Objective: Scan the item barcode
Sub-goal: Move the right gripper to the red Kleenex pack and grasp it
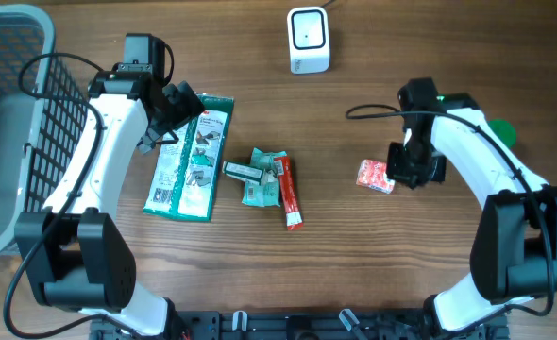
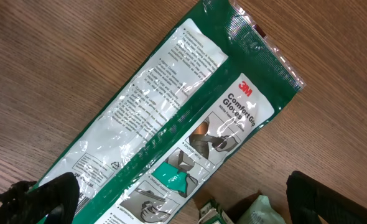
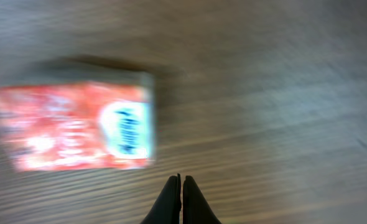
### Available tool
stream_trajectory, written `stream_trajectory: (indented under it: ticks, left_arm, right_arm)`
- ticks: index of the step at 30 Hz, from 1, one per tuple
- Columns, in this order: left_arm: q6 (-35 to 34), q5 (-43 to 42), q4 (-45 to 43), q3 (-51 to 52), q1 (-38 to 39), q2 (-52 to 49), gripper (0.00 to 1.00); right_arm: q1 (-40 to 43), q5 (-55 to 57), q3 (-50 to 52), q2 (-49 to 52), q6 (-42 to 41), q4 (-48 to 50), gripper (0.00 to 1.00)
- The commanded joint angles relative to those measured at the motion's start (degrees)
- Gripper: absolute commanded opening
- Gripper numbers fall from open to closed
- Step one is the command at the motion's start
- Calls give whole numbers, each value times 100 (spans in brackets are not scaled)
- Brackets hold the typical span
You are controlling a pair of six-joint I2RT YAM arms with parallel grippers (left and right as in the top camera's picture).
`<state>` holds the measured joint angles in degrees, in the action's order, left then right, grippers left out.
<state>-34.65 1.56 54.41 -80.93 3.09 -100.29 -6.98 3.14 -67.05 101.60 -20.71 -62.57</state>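
Wood table, basket left, scanner top

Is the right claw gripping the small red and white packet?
No, the right claw is shut empty, with the small red and white packet lying clear of its tips.

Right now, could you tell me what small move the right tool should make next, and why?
Probably open the right tool and shift it over the red packet. It is shut on nothing, with the packet lying beside it, ungrasped, so the packet cannot yet be carried to the white scanner.
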Motion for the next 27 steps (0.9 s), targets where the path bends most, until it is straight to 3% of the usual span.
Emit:
stream_trajectory:
  ticks: [1,4,13,19,21,23,27]
  left_arm:
    - [-55,-4,2,9,0,0,100]
    - [-55,-4,2,11,0,0,100]
    - [-55,-4,2,9,0,0,100]
    - [-55,-4,2,9,0,0,100]
    - [-55,-4,2,9,0,0,100]
    - [-55,-4,2,11,0,0,100]
    - [-55,-4,2,9,0,0,100]
  right_arm:
    - [31,435,297,-46,-544,212,4]
    - [28,382,649,-46,-743,643,7]
    - [-345,-2238,1019,-46,-776,1572,5]
    - [-1349,-2310,1019,-46,-776,2315,14]
    - [-1609,-2328,968,-55,-647,2483,4]
    - [-1593,-2492,708,-127,-146,2328,5]
    - [-1108,-2044,-37,-492,575,1526,22]
